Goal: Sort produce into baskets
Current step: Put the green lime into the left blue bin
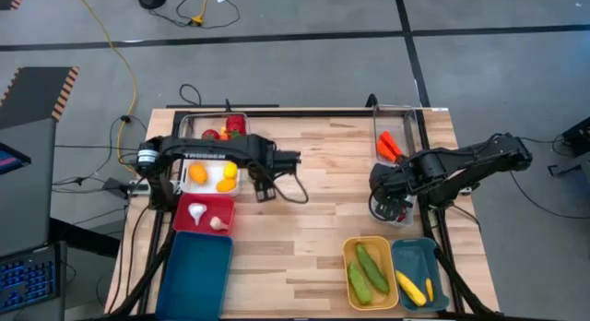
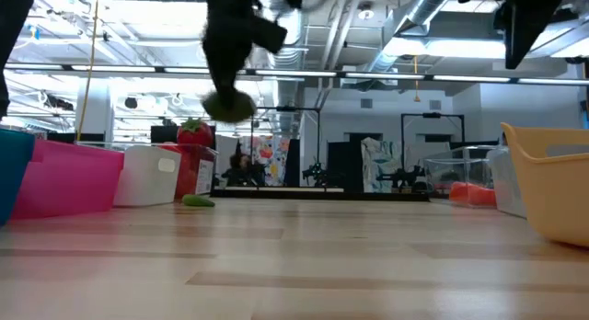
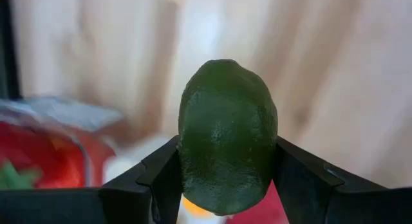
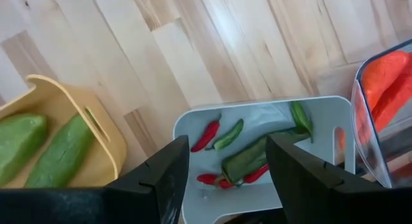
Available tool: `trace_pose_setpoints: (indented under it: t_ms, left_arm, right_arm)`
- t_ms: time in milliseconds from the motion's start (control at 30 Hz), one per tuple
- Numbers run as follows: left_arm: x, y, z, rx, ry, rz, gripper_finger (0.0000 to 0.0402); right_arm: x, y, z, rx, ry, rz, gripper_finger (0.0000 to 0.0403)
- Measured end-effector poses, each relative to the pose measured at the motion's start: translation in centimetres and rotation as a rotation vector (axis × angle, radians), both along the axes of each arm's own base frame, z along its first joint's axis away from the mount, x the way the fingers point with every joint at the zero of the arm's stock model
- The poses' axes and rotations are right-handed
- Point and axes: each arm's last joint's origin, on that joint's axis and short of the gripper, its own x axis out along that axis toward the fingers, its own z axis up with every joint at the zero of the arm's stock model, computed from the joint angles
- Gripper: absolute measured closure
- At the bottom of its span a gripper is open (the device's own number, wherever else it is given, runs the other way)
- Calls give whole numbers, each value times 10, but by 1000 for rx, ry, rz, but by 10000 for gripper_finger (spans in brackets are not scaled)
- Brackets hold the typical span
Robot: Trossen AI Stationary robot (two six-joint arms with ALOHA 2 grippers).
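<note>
A dark green oval fruit (image 3: 226, 130) hangs high above the wooden table (image 1: 313, 229), held in my left gripper (image 2: 230, 81), which is just right of the white basket of yellow fruit (image 1: 212, 176). In the low view the fruit (image 2: 228, 106) is well clear of the tabletop. My right gripper (image 4: 228, 166) is open and points down over a white basket of red and green chillies (image 4: 257, 153) at the table's right; nothing is between its fingers. In the high view it sits at the right arm's tip (image 1: 392, 206). My left gripper pinches the green fruit by its two opposite sides (image 3: 187, 166) between the two fingers. The fingers point down from above. The fruit's rounded end (image 3: 225, 76) sticks out past the fingertips, and the fruit hangs clear of the table.
On the left stand a clear basket of red produce (image 1: 221, 129), a pink-red basket with garlic (image 1: 205, 215) and a dark teal basket (image 1: 195, 275). On the right are a clear basket of carrots (image 1: 395, 141), an orange-yellow one with cucumbers (image 1: 369, 273) and a small teal one (image 1: 417, 277). A small green piece (image 2: 197, 200) lies on the table.
</note>
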Motion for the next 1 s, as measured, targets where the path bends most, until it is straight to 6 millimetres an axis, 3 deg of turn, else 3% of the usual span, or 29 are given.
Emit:
trace_pose_setpoints:
  t_ms: [133,333,667,1000]
  left_arm:
    - [-14,-35,14,-87,100,-8,208]
    - [-30,-95,19,-210,100,17,207]
    - [-68,-190,18,-182,84,166,207]
    - [-106,-243,18,-161,59,347,207]
  right_arm:
    - [0,0,0,0,0,0,168]
    - [0,0,0,0,-1,0,168]
    - [1,0,0,2,-8,1,168]
    - [2,1,0,7,-24,2,168]
